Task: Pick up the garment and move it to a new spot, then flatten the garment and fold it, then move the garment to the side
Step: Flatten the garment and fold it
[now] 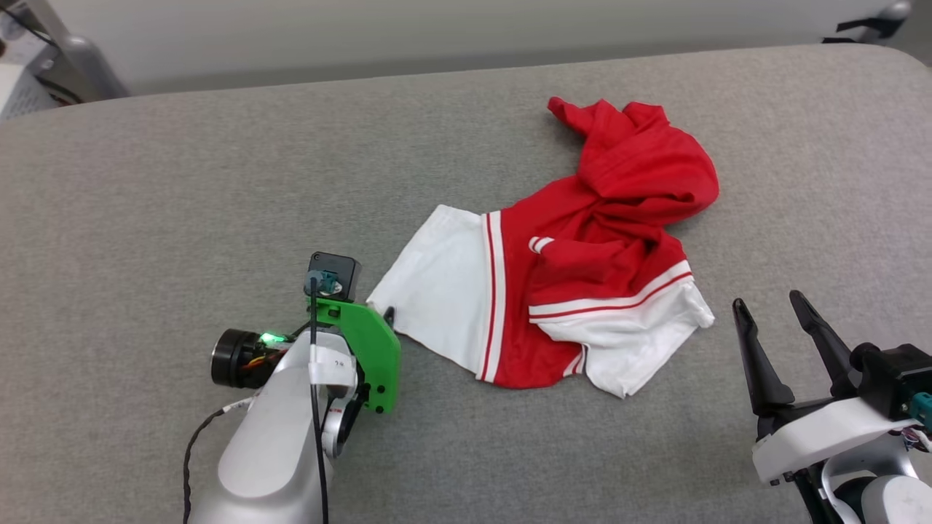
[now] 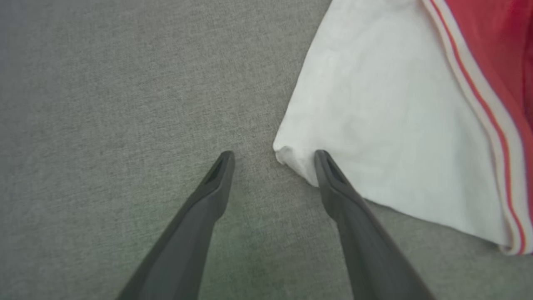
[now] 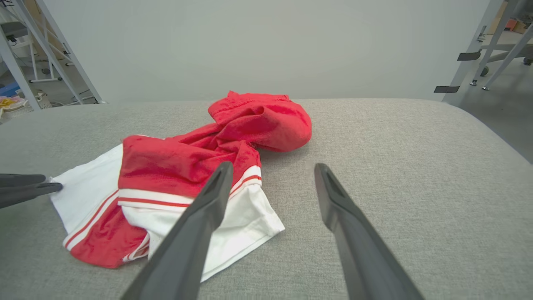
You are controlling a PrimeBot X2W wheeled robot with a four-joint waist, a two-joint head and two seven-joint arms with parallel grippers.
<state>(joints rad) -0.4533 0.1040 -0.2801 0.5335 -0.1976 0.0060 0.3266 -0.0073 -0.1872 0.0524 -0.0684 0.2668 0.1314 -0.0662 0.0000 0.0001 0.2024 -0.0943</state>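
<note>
Wrist-view close-up has the spread left tool (image 2: 272,155) flanking the garment (image 2: 374,125)'s corner; right tool (image 1: 767,298) likewise spread.

A grey fabric-covered surface (image 1: 145,182) with rounded edges meets a plain pale wall (image 3: 266,46), slanted metal frame legs (image 3: 479,37) standing at either side, grey floor (image 3: 499,112) beyond one corner.

The left gripper (image 2: 273,154) has bare counter (image 2: 104,104) ahead and off one side, but the garment (image 2: 374,125) has a white corner right up at its other finger. The right gripper (image 1: 768,298): open counter straight ahead, garment heaped just beside it.
</note>
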